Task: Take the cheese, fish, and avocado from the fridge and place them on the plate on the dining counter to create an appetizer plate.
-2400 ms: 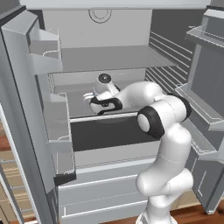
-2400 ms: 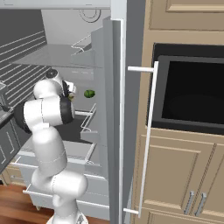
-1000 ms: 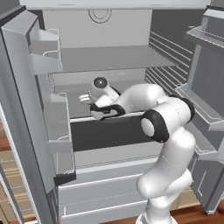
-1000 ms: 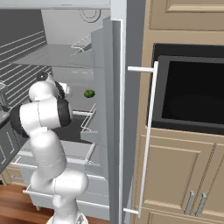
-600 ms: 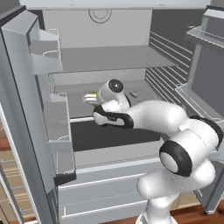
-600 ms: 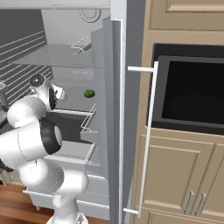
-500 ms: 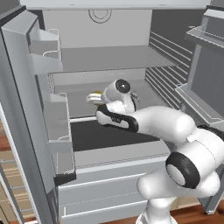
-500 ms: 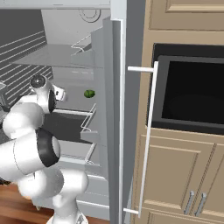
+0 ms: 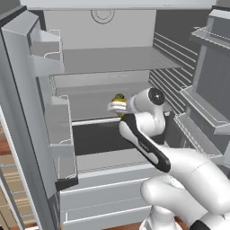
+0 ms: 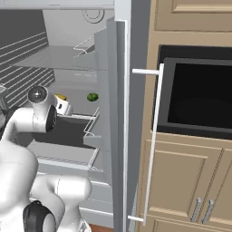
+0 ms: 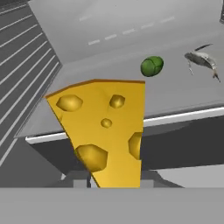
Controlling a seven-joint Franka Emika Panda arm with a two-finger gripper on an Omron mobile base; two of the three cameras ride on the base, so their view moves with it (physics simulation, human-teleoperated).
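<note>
My gripper (image 11: 114,183) is shut on the cheese (image 11: 103,127), a yellow-orange wedge with holes that stands upright, close to the hand camera. Beyond it, on the grey fridge shelf (image 11: 131,26), lie the dark green avocado (image 11: 152,66) and, to its right, the pale grey fish (image 11: 202,60). In the left base view the gripper (image 9: 116,106) holds the cheese (image 9: 119,99) in front of the middle shelf of the open fridge (image 9: 112,60). From the right base view the cheese (image 10: 60,97) sits at the gripper (image 10: 63,105), with the avocado (image 10: 92,97) farther in.
Both fridge doors stand open: the left door (image 9: 27,112) and the right door (image 9: 211,90) carry white wire shelves close to the arm. A dark drawer (image 9: 99,134) lies below the shelf. A black oven (image 10: 199,99) and beige cabinets (image 10: 190,181) flank the fridge.
The gripper has drawn back from the shelf toward the fridge opening with the cheese in it, and the arm's elbow has swung low and to the right.
</note>
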